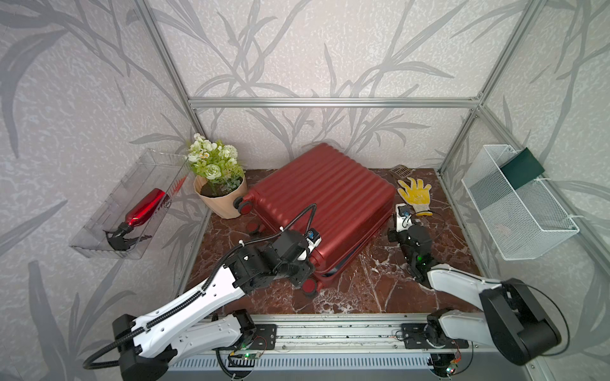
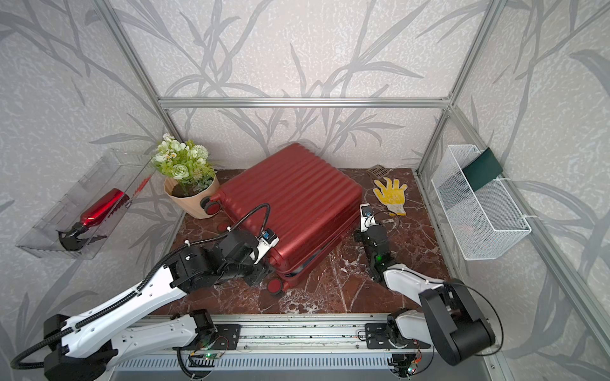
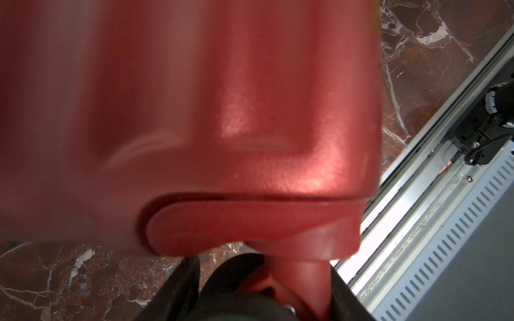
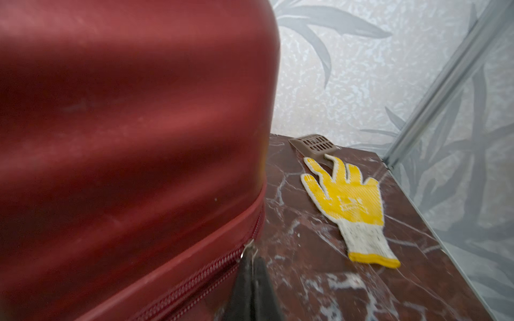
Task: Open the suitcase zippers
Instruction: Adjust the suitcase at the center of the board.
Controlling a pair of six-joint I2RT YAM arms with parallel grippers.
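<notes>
The right jaws are pinching fully closed on the little metal zipper pull, sitting on the zippers at the suitcase corner facing the yellow work glove. The left jaws are standing partway open around a wheel at the near corner, honestly can't tell if they're squeezing it or just straddling it. The dark-red ribbed suitcase is lying flat in the middle of the marble worktop, sitting between the potted flowers and that glove.

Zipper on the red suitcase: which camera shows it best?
Right wrist view: zipper teeth close up, its pull pinched in the right gripper. Both top views give only a thin seam; the left wrist view, just blurred shell.
</notes>
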